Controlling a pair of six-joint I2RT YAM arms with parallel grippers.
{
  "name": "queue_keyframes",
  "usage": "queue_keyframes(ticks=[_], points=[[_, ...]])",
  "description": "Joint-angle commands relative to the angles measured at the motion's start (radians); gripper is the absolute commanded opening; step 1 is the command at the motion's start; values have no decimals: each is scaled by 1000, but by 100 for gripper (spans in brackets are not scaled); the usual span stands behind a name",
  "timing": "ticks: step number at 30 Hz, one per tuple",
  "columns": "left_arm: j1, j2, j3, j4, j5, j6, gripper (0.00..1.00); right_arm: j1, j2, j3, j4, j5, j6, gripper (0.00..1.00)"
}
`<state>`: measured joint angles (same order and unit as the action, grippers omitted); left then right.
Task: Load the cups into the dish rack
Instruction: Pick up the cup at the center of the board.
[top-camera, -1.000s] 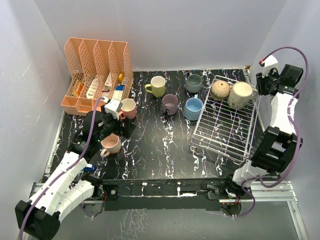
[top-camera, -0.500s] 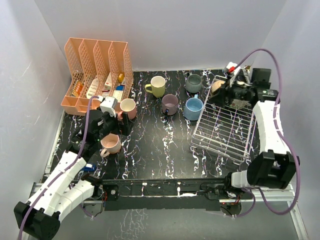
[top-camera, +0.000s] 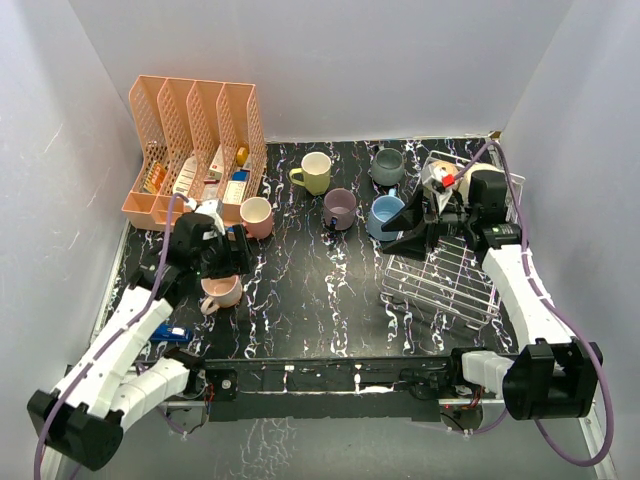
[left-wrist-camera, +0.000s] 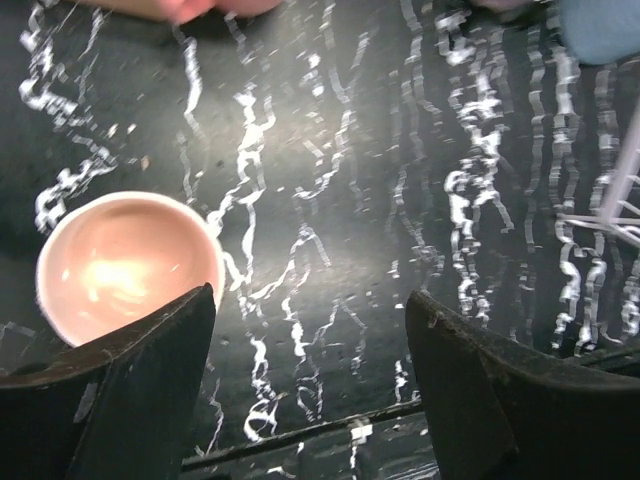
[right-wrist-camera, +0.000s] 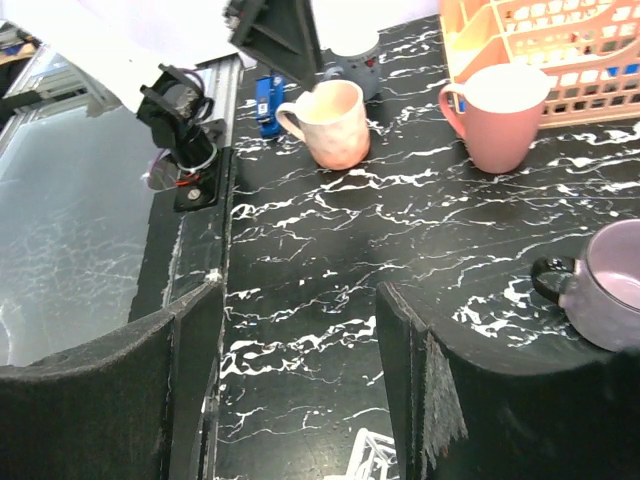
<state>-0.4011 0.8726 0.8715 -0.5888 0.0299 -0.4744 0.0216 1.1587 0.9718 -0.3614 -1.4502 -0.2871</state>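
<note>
The dish rack (top-camera: 450, 265) is a silver wire grid at the right, with a tan cup (top-camera: 436, 174) at its far end partly behind my right arm. On the black marbled table stand a yellow-green cup (top-camera: 316, 172), a grey cup (top-camera: 387, 165), a mauve cup (top-camera: 340, 208), a light blue cup (top-camera: 384, 213), a pink cup (top-camera: 257, 215) and a pale pink cup (top-camera: 222, 291). My left gripper (top-camera: 238, 258) (left-wrist-camera: 310, 340) is open and empty just beyond the pale pink cup (left-wrist-camera: 125, 265). My right gripper (top-camera: 398, 230) (right-wrist-camera: 300, 340) hangs open and empty over the rack's left edge, by the light blue cup.
A peach slotted organizer (top-camera: 195, 150) with small items stands at the back left, right behind the pink cup (right-wrist-camera: 500, 115). White walls close in the table on three sides. A small blue object (top-camera: 172, 333) lies near the left arm's base.
My right arm has swung from the far right across the rack to its left edge, jaws opening. My left gripper has shifted slightly nearer, beside the pale pink cup.
</note>
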Motion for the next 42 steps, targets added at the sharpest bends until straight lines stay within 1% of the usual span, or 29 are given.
queue_keyframes(ticks=[1, 4, 5, 8, 11, 13, 17, 20, 22, 24, 26, 30, 31, 36, 38, 42], points=[[7, 97, 80, -184, -128, -29, 71, 1, -31, -59, 171, -111, 28, 65], [5, 186, 108, -216, -136, -23, 60, 1, -16, -112, 269, -129, 77, 65], [5, 217, 118, -227, -144, -18, 58, 1, -12, -121, 275, -124, 82, 65], [2, 286, 129, -252, -190, 3, 52, 2, -3, -139, 273, -125, 82, 65], [-1, 337, 141, -260, -208, 12, 45, 1, -6, -131, 228, -125, 58, 65], [-1, 370, 142, -259, -200, 12, 43, 4, -15, -128, 208, -121, 35, 65], [-4, 418, 115, -240, -145, 5, 42, 3, -26, -133, 205, -109, 34, 65], [-6, 442, 103, -217, -123, 6, 37, 3, -29, -144, 210, -107, 34, 65], [-5, 453, 90, -196, -101, 7, 35, 4, -28, -150, 214, -103, 34, 65], [-5, 468, 81, -178, -81, 8, 28, 3, -26, -154, 221, -101, 34, 65], [-5, 477, 72, -167, -70, 6, 25, 3, -21, -156, 222, -104, 34, 65], [-5, 477, 53, -146, -60, 0, 25, 3, -17, -162, 228, -112, 32, 65], [-5, 476, 49, -141, -56, -1, 23, 3, -17, -164, 230, -116, 32, 65], [-5, 457, 9, -113, -37, -20, 8, 4, -24, -179, 246, -155, 31, 65], [-7, 440, -8, -97, -22, -25, 1, 3, -27, -188, 256, -180, 31, 65], [-7, 371, -27, -81, -2, -37, 0, 2, -30, -203, 274, -231, 31, 65]])
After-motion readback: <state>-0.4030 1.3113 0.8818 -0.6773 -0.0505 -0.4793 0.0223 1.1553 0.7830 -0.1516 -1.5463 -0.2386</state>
